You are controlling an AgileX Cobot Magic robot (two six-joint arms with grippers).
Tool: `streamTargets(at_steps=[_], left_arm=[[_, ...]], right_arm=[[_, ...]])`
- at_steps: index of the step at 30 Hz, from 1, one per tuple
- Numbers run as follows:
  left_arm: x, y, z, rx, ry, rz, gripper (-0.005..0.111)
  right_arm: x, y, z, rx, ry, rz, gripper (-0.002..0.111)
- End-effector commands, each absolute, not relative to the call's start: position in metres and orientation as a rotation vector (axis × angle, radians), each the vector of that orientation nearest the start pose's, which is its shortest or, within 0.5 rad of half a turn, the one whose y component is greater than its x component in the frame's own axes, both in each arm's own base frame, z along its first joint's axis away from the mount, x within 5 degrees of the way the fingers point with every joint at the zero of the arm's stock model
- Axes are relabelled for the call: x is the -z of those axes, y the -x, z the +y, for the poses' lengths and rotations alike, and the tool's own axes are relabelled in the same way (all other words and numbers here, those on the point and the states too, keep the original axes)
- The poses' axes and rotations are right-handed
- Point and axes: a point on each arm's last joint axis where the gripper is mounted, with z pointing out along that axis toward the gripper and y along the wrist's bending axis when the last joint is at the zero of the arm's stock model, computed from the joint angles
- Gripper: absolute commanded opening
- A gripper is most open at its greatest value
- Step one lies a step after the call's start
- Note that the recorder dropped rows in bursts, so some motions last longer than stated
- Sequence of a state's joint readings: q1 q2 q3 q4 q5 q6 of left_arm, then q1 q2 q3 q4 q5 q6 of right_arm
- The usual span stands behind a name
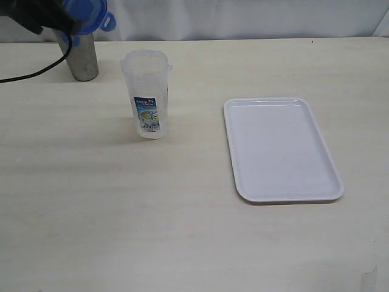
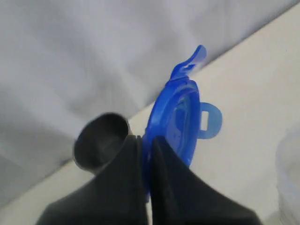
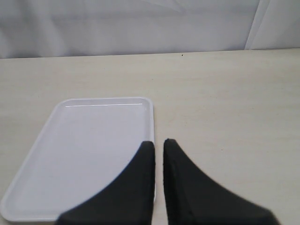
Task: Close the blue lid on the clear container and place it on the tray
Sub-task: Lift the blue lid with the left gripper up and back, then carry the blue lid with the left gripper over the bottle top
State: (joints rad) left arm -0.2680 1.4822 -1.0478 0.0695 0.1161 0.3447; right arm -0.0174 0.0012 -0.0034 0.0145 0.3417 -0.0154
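Pinching the lid [image 2: 176,117] by its rim, the left gripper [image 2: 146,140] has both fingers pressed against the blue plastic, one on each face. The lid stands on edge in this grip, with two snap flaps sticking out from its free side. It is held in the air over the desk's [image 1: 182,231] far left corner, just above a steel cup [image 1: 82,58] that stands there.

The container [image 1: 146,91] stands upright and open on the desk, near the cup and left of the middle, with its printed label facing the exterior camera. The tray [image 1: 282,149] lies flat right of the middle, well apart from the container, with nothing on it.

The right gripper [image 3: 158,143] has its fingers drawn almost together, a thin slit between them, and grips nothing.

Only the left wrist view shows how the fingers clamp the lid; the exterior view gives just a dark arm and part of the lid at its upper left corner. Only the right wrist view shows the right gripper, whose tips appear against the tray's long rim; they are well above it and do not touch it.
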Motion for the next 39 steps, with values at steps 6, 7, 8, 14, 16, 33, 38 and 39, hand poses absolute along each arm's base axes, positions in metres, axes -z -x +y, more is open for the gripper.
streamTargets(at_steps=[6,7,8,14,16,33,38,39], left_arm=[[-0.314,-0.344,-0.099,-0.151,-0.678,1.61,0.0],[-0.311,-0.347,-0.1,-0.167,-0.695,1.591,0.0],[-0.308,-0.351,-0.101,-0.193,-0.721,1.568,0.0],[-0.291,-0.366,-0.107,-0.429,-0.939,1.381,0.0],[-0.289,-0.368,-0.109,-0.501,-0.989,1.325,0.0],[-0.271,-0.359,-0.168,-0.896,-1.221,1.051,0.0],[-0.258,-0.348,-0.182,-0.848,-1.294,1.07,0.0],[-0.256,-0.346,-0.183,-0.842,-1.303,1.074,0.0]], right_arm=[[-0.182,-0.053,-0.001,0.009,-0.017,1.826,0.007],[-0.182,-0.053,-0.001,0.009,-0.017,1.826,0.007],[-0.182,-0.053,-0.001,0.009,-0.017,1.826,0.007],[-0.182,-0.053,-0.001,0.009,-0.017,1.826,0.007],[-0.182,-0.053,-0.001,0.009,-0.017,1.826,0.007],[-0.182,-0.053,-0.001,0.008,-0.016,1.826,0.007],[-0.182,-0.053,-0.001,0.008,-0.016,1.826,0.007],[-0.182,-0.053,-0.001,0.008,-0.016,1.826,0.007]])
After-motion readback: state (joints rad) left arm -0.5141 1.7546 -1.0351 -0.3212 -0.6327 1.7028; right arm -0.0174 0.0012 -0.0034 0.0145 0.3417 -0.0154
